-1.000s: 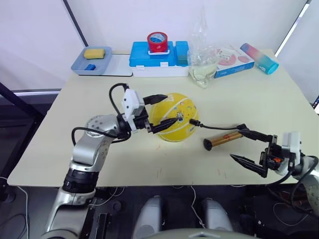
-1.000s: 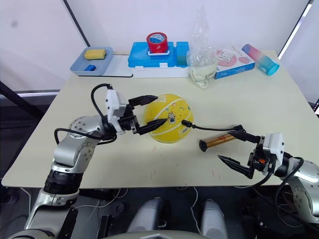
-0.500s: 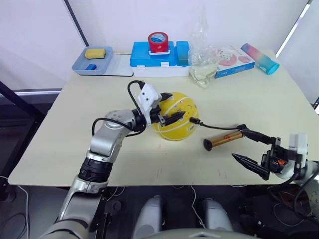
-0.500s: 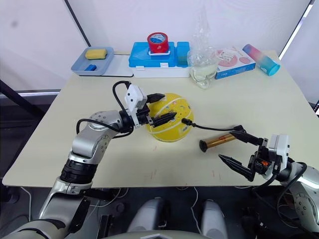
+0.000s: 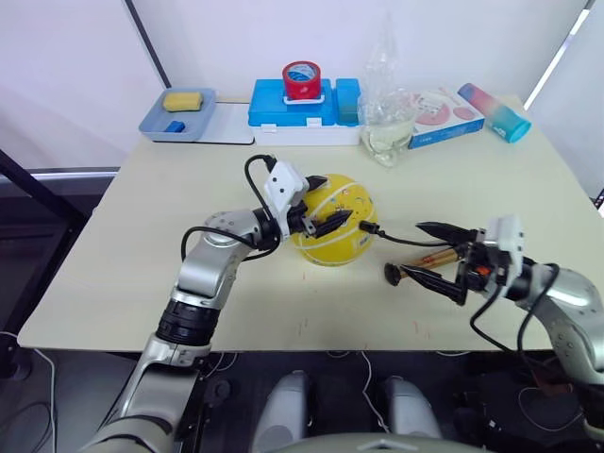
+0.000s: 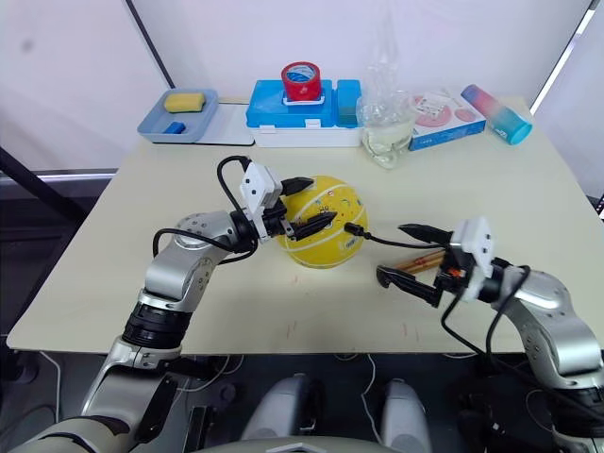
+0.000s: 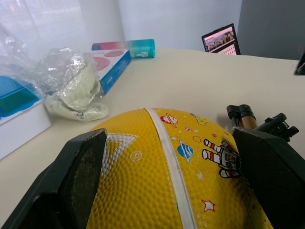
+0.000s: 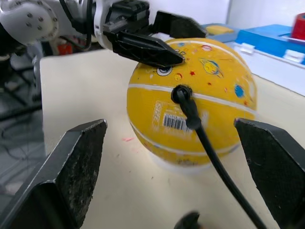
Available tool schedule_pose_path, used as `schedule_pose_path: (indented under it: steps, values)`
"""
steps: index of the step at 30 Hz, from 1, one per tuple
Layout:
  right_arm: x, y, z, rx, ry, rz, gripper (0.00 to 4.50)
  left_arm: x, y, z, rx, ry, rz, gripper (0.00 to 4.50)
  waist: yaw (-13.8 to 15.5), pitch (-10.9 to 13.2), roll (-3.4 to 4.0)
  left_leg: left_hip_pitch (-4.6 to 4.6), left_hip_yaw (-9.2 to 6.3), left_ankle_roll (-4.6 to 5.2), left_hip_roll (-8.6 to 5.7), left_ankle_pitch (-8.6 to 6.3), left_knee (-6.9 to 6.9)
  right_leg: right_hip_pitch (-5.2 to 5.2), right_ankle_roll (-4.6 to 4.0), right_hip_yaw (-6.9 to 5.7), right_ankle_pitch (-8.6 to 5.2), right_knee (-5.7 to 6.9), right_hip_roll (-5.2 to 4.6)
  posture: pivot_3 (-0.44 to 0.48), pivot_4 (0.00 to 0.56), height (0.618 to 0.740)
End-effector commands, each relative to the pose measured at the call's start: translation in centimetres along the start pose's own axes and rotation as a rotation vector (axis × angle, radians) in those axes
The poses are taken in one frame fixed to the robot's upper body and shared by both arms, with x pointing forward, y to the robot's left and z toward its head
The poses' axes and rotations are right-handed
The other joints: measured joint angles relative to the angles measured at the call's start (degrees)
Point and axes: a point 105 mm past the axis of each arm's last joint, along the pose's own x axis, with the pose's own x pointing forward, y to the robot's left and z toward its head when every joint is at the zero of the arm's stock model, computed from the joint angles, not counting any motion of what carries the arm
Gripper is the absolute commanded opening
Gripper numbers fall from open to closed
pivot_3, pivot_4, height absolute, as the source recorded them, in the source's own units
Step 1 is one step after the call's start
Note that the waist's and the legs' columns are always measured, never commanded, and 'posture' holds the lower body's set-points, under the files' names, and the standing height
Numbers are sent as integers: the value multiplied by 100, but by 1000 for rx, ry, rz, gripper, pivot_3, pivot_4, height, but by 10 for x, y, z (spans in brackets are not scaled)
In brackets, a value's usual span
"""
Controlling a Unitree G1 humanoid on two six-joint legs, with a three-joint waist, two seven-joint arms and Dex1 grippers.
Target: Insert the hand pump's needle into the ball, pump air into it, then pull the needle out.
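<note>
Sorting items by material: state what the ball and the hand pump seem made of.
Ball: probably rubber, matte; pebbled yellow skin with white seam lines and printed cartoons. Hand pump: barrel looks metallic, glossy gold-bronze with a highlight; end caps look like black plastic; its hose seems flexible black rubber or plastic, curving to the ball.

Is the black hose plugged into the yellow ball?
Yes, the thin black hose ends in a black fitting pressed against the yellow ball with white seam lines.

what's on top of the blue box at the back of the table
A red tape roll sits on the blue box's lid. Whatever is inside the box is hidden by that lid.
</note>
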Motion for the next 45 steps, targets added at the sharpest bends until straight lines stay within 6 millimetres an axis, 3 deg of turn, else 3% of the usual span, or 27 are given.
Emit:
schedule_pose_path:
  steps: [1, 5, 13, 16, 23, 45]
  values:
    - [21, -6, 5, -26, 29, -11, 4484, 1, -3, -20, -27, 66, 0, 4500, 0, 0, 0, 0, 3, 0, 0, 0, 0, -1, -6, 2, 4, -1, 0, 0, 150, 739]
    - [42, -14, 8, -42, 77, -1, 4484, 1, -4, -21, -30, 63, 0, 4500, 19, -1, 0, 1, 0, 0, 0, 1, 3, 0, -6, 2, 4, 2, 0, 0, 150, 739]
    - [63, -22, 8, -92, 143, -7, 4484, 2, -4, -22, -28, 61, 4, 4500, 14, -1, 0, 0, 1, 0, -1, 1, 3, 0, -3, 2, 7, 2, 1, 0, 150, 739]
    - [64, -21, 12, -103, 123, 7, 3760, 2, -4, -22, -27, 62, 7, 4500, 17, -1, 0, 0, 0, 0, -1, 1, 3, 0, 0, 2, 9, 3, 2, 0, 150, 739]
    - [61, -12, 15, -111, 106, 39, 336, 3, -3, -30, -25, 86, 24, 4500, 15, -2, -1, 0, 0, 0, -1, 1, 3, 1, 0, 1, 9, 3, 2, 0, 150, 739]
    - [33, -23, 36, -173, 153, -36, 308, 4, -7, -65, -4, 234, 40, 4500, 86, -3, -1, -5, -21, 3, -29, 1, 5, 14, -3, 5, 1, -1, -5, 0, 150, 739]
